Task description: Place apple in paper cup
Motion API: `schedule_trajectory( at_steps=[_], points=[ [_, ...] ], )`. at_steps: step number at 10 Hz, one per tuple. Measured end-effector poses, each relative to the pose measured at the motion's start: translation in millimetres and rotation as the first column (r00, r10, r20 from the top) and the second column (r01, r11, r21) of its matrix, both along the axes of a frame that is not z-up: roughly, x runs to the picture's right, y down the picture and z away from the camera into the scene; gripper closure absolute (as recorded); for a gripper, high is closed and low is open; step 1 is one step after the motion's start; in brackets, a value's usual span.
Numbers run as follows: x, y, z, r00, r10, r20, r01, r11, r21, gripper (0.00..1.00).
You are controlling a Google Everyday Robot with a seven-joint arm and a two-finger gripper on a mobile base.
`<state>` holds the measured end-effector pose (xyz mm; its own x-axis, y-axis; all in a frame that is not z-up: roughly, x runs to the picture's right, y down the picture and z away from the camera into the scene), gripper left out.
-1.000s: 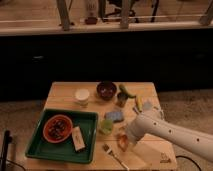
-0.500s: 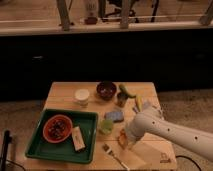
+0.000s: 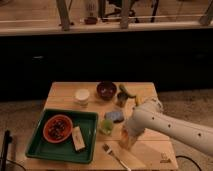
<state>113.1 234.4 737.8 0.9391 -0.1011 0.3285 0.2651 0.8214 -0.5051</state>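
Observation:
The paper cup is short and white and stands upright at the back left of the wooden table. My gripper's orange fingers show at the table's front middle, right at the end of my white arm. My gripper points down at the table, and no apple shows under it. The cup is well to the left of the gripper and behind it.
A dark maroon bowl stands right of the cup. A green tray at the front left holds an orange bowl and a tan bar. A blue item, green items and a fork lie near the gripper.
The end of the arm has risen a little over the table. Nothing else has moved.

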Motion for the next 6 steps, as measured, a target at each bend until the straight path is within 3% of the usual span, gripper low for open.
schedule_trajectory(
  at_steps=[6],
  points=[
    [0.6,-48.3,-34.0,0.997,-0.069,-0.027,0.071,0.9931,0.094,1.0]
  ],
)
